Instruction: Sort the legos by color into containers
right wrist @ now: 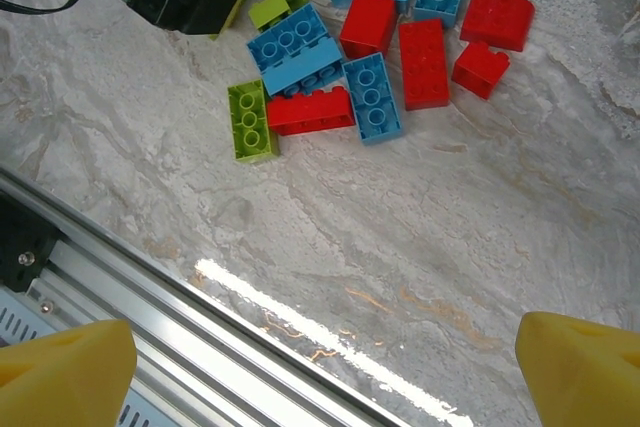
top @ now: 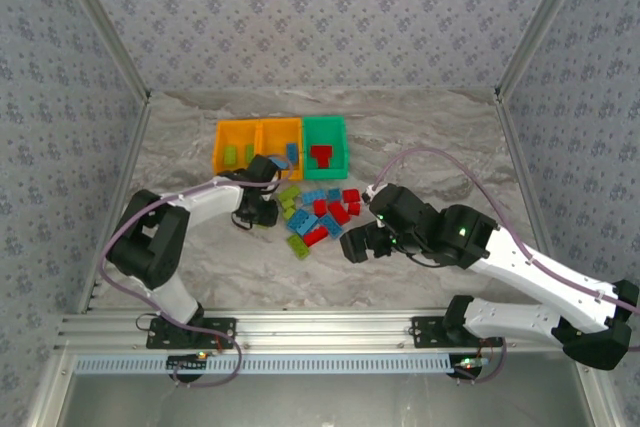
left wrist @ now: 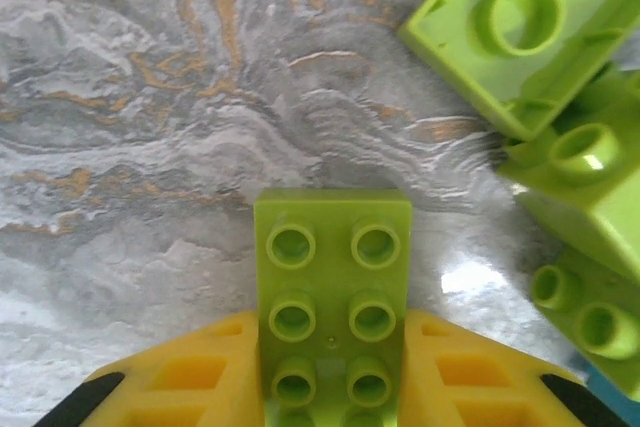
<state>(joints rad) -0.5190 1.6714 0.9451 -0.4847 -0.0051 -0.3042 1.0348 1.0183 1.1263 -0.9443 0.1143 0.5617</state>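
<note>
Clamped in the left gripper [left wrist: 331, 357], the lime green brick [left wrist: 332, 247] should rise straight up (right gripper [right wrist: 320, 367] waits wide open) before swinging to the far-left orange bin [top: 219, 147].

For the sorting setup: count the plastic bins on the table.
3: two orange open-topped plastic bins side by side far back on the table, one green plastic bin right of them. None seems hidden.

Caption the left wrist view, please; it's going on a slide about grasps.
Left gripper shut on a lime green lego, yellow fingers flanking it, marbled table beyond.
</note>
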